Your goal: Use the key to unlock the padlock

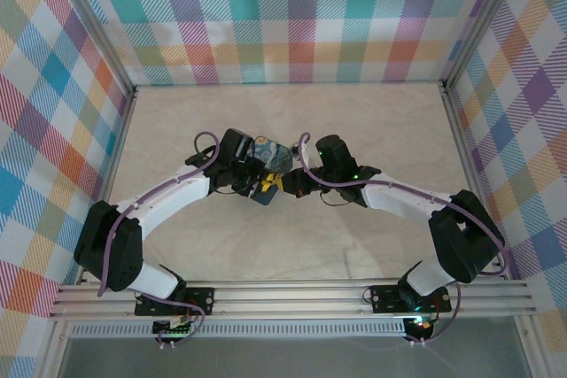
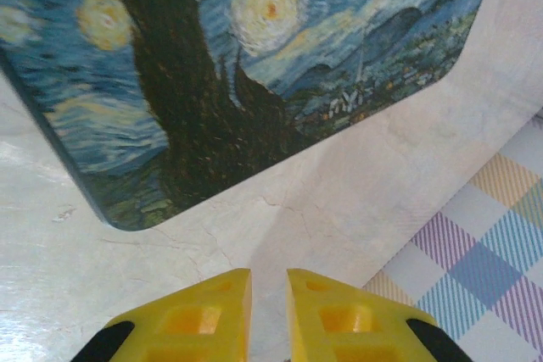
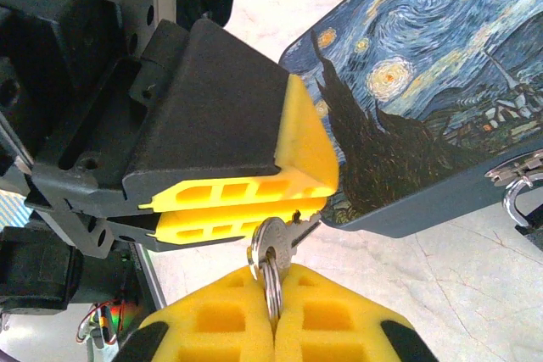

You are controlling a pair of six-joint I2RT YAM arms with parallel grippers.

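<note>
- The right gripper [image 3: 273, 275] has its yellow fingers pressed together on the key [image 3: 284, 233]. They pinch its round head and the wire ring [image 3: 271, 290] threaded through it. The blade points up and away, tilted to the right.
- The blade's tip lies right at the fingertips of the left gripper [image 3: 326, 197], which faces it (I cannot tell whether it touches them or slips between them).
- In the left wrist view the left fingers [image 2: 216, 315] stand a narrow gap apart, with bare table [image 2: 356, 209] seen through the gap and nothing between them.
- The tin [image 1: 273, 155], painted with a swirling blue-and-yellow night sky, lies flat on the table beneath both grippers, which meet at mid-table in the top view.
- In the right wrist view a silvery clasp [image 3: 513, 171] sticks out at the tin's near edge. A thin curved metal loop hangs from it: the padlock [image 3: 512, 203], its body mostly cut off by the frame edge.
- Key and padlock are apart, spaced along that same edge of the tin.
- Plaid walls [image 1: 292, 15] enclose the table on three sides.
</note>
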